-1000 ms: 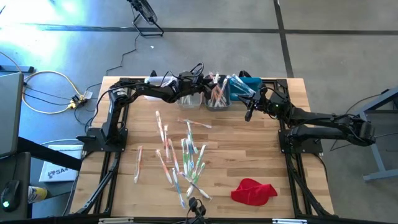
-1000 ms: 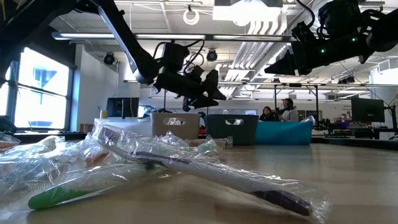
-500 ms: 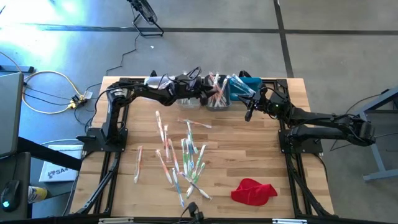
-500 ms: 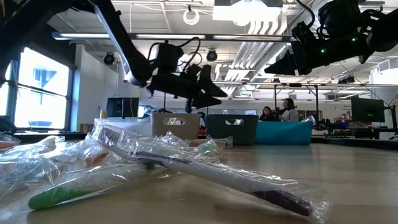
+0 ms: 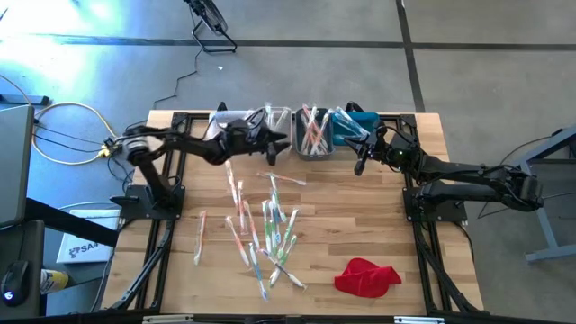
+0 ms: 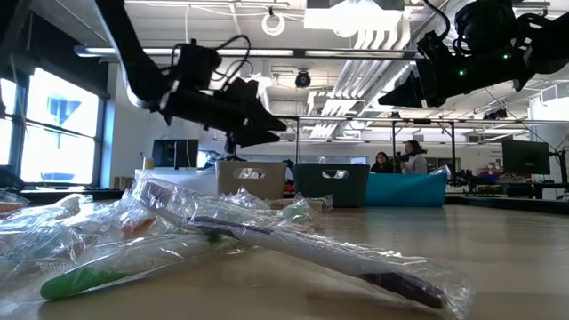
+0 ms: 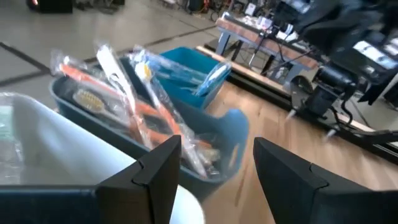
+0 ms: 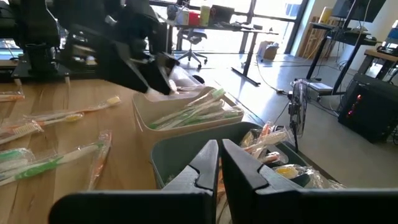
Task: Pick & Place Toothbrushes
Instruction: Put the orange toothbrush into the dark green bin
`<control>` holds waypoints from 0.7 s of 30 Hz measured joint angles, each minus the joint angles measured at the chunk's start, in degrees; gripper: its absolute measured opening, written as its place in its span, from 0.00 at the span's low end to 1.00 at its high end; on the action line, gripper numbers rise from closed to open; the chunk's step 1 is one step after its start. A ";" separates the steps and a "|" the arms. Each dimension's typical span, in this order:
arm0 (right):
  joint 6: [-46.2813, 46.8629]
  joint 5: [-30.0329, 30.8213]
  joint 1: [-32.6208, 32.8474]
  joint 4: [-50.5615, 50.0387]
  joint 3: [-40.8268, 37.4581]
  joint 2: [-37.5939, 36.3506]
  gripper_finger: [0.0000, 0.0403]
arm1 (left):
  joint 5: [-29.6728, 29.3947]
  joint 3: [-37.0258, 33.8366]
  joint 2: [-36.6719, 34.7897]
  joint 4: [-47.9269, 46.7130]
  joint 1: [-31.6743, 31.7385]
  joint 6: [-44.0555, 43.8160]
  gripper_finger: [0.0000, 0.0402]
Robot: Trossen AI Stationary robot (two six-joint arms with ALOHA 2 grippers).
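Near edge of the light wooden table [image 5: 378,225]: loose wrapped toothbrushes [image 5: 270,229] in clear sleeves, pink, green, blue and white handles, scattered in a band toward the middle; crumpled red cloth [image 5: 366,275] off to one side.

Change — the left hand [image 5: 274,144] has pulled back from over the row of small rectangular bins [image 5: 306,130] at the far edge and now hangs just short of them, fingers half open, nothing between them. Reads as a drop-off just finished; the beige bin [image 8: 186,118] and grey bin [image 7: 186,146] already hold brushes. Likely next: reach for another from the pile.

Left arm extends low, forearm level. Right hand [image 5: 360,160] waits by the blue bin [image 5: 360,124], fingers pressed together, empty.
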 joint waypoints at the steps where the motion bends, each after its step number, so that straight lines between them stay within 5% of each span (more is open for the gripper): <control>1: 0.00 0.00 0.00 0.00 0.00 -0.01 0.03 | -0.77 -1.21 -1.55 0.02 -0.55 0.46 0.49; 10: 0.00 -0.02 -0.01 0.00 0.00 0.00 0.03 | -3.36 -8.50 -13.65 -3.17 -5.21 1.83 0.49; 21: 0.00 -0.04 0.00 0.00 0.00 0.00 0.03 | -9.03 -9.06 -26.29 -26.14 -9.84 0.76 0.49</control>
